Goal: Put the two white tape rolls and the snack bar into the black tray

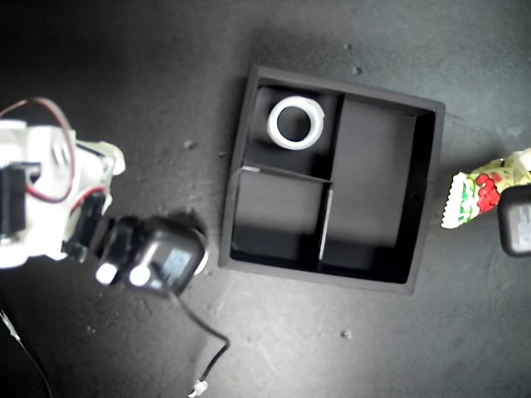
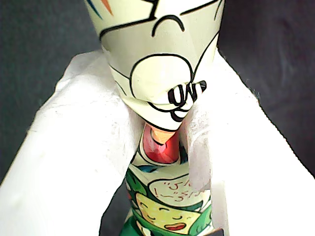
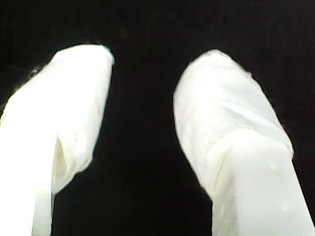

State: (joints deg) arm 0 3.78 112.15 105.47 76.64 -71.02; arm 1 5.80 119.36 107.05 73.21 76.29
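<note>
My first gripper (image 2: 165,147) pinches the snack bar (image 2: 162,73) between its white fingers (image 2: 83,147), off the black tray (image 1: 423,199). One tape roll (image 1: 295,123) lies inside the tray. My second gripper (image 3: 142,142) is spread wide, nothing between its fingers.

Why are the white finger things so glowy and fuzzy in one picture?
In the second wrist view, the fingers sit very close to the camera, so they blur and bright light washes them out. The first wrist view shows the snack bar sharply but its pads glare too. The exterior view is well lit, with the tray dark on dark.
</note>
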